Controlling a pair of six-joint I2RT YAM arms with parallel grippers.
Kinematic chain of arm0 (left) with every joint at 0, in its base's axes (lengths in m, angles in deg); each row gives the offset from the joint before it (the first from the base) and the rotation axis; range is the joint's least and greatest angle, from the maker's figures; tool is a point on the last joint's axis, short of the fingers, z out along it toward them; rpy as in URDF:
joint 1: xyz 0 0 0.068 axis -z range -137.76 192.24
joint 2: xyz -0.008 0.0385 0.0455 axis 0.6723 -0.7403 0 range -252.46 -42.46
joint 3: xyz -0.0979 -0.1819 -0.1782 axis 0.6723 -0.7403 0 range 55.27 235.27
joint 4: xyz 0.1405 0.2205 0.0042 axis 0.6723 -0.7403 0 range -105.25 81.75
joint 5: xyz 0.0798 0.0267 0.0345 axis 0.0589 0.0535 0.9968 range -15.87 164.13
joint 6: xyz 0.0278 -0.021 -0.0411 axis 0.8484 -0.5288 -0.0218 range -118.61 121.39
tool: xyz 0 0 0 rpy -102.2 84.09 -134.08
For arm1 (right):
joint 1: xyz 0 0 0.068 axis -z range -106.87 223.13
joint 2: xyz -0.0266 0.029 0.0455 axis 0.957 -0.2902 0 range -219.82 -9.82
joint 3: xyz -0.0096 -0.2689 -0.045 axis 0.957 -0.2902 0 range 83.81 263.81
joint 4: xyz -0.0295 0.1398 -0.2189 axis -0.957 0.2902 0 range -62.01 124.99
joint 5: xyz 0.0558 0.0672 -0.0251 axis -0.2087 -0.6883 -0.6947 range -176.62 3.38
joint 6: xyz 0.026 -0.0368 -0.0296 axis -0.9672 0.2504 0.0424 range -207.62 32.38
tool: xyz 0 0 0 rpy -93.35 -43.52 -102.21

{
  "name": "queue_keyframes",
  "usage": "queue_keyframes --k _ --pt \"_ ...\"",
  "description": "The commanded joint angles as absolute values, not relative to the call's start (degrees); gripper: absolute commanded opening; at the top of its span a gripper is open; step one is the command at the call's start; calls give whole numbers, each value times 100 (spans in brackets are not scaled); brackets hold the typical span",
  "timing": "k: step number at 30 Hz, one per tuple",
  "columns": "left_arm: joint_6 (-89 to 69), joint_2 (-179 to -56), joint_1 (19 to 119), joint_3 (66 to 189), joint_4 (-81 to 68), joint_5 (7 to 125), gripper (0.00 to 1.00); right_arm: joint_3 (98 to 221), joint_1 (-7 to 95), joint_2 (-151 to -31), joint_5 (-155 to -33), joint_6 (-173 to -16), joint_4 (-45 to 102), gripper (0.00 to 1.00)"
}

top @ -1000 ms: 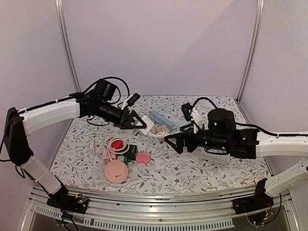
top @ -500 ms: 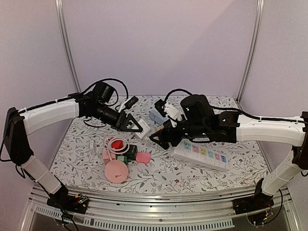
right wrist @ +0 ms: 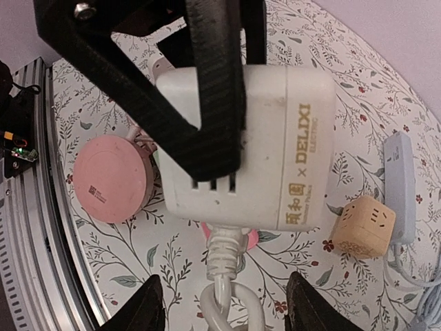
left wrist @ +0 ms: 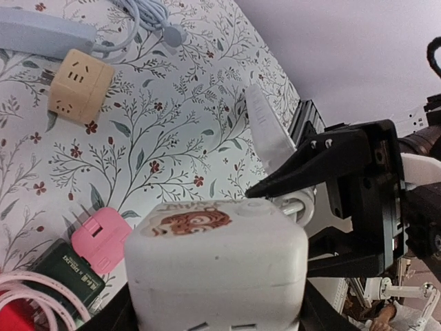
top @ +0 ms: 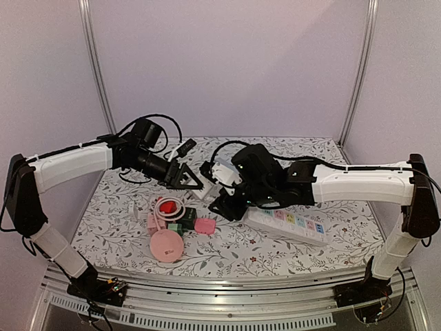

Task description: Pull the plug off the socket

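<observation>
My left gripper (left wrist: pixel 217 307) is shut on the socket (left wrist: pixel 217 265), a white cube with a brown swirl sticker and a gold DELIXI label, held above the table. In the right wrist view the left gripper's black fingers (right wrist: pixel 213 89) cross the socket (right wrist: pixel 275 152). The plug (right wrist: pixel 224 252), a white ribbed piece with a looped cord, sticks out of the socket's lower face. My right gripper (right wrist: pixel 224 307) is open, with one finger on each side of the cord and touching neither it nor the plug. From above, the two grippers meet at mid-table, left gripper (top: pixel 191 181), right gripper (top: pixel 224 205).
A beige cube socket (right wrist: pixel 363 227) and a grey-blue power strip (right wrist: pixel 400 183) lie behind. A white power strip with coloured outlets (top: pixel 289 222) lies under the right arm. A pink disc (top: pixel 166 246), a pink plug (top: pixel 204 225), a dark green box (left wrist: pixel 62 274) and a red piece (top: pixel 166 206) cluster front left.
My right arm has swung left from over the white power strip to the socket, and its jaws have narrowed around the cord. The left arm has barely moved.
</observation>
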State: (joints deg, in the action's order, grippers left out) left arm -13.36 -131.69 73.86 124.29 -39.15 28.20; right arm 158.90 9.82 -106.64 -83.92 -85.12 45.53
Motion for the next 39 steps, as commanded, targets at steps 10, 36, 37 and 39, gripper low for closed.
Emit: queue_keyframes --k 10,36,37,39 --pt "-1317 -12763 7293 12484 -3727 2374 19 16238 893 -11023 -8311 -8117 4758 26" --pt "-1192 -12945 7460 12337 -3751 2673 14 15834 922 -10593 -7132 -7945 4517 0" --pt "-1159 -12951 7488 12345 -3767 2674 13 15834 975 -10574 -7179 -7989 4509 0" --pt "-1092 -12966 7548 12375 -3861 2670 13 15842 1014 -10546 -7215 -8021 4512 0"
